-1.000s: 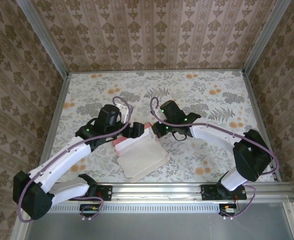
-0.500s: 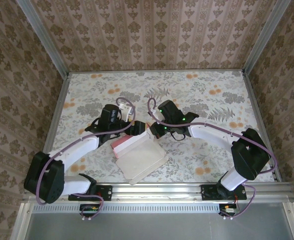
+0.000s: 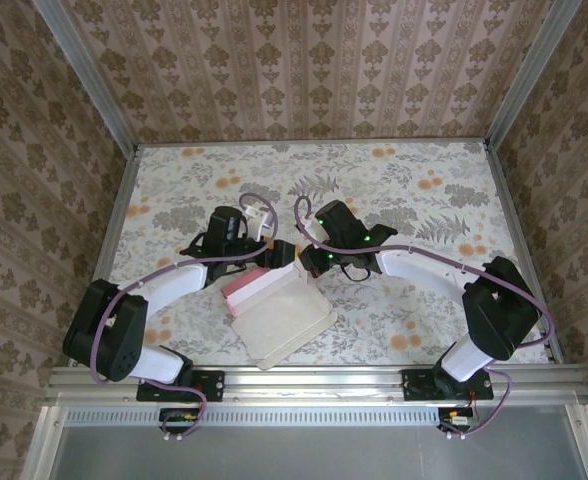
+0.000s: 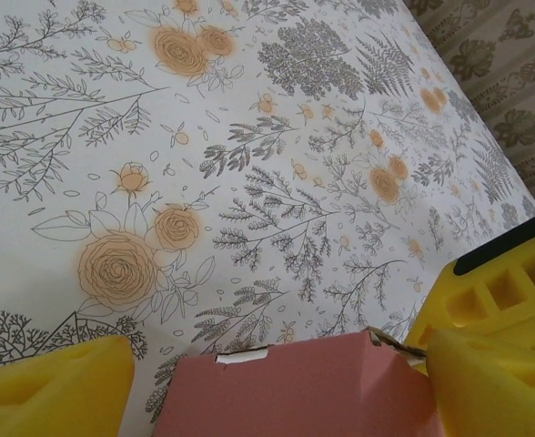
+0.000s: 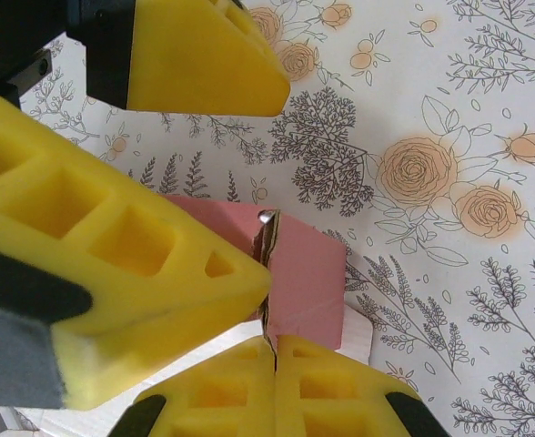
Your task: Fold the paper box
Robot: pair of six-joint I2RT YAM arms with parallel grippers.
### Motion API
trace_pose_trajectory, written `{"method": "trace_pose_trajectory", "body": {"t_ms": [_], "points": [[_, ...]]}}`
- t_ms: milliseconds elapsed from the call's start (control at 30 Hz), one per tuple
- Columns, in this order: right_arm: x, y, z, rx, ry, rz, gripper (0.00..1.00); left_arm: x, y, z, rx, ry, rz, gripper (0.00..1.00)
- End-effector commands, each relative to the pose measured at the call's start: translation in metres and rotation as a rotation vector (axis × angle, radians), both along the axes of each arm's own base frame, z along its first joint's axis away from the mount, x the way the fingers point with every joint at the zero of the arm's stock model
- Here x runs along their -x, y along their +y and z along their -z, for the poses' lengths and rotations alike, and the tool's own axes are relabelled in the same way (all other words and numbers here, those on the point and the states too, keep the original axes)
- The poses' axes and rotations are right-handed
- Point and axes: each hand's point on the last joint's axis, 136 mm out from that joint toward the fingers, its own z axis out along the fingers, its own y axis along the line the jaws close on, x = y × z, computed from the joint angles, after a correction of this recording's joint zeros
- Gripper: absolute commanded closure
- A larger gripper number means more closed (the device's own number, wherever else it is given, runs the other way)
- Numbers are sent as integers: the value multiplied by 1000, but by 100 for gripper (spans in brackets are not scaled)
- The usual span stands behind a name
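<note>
The table (image 3: 424,200), covered in a floral cloth, fills the walled cell. The left arm (image 3: 164,290) and the right arm (image 3: 424,265) both reach inward and meet over its near middle. There lies the paper box (image 3: 279,318), a partly folded sheet whose off-white panel lies flat toward the near edge, with a salmon-pink wall raised along its far side. The left gripper (image 4: 278,369) straddles that pink wall with its jaws spread, one yellow finger (image 4: 58,382) on each side. The right gripper (image 5: 275,364) sits just beside it, jaws pressed together and pinching an upright card edge at the wall's corner.
</note>
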Motion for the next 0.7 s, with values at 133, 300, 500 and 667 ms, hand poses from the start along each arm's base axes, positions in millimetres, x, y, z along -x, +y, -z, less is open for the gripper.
{"method": "trace_pose_trajectory", "body": {"t_ms": [133,300,500,667], "points": [[7,4,3,9,30,-10,97,-9,-3,-26,99,-40,21,16],[8,4,4,8,28,-7,97,-10,-4,-22,100,-26,22,17],[8,3,2,8,20,-3,97,-11,-6,-7,87,12,20,17],[9,4,1,2,17,-4,97,-14,-6,3,71,29,8,17]]}}
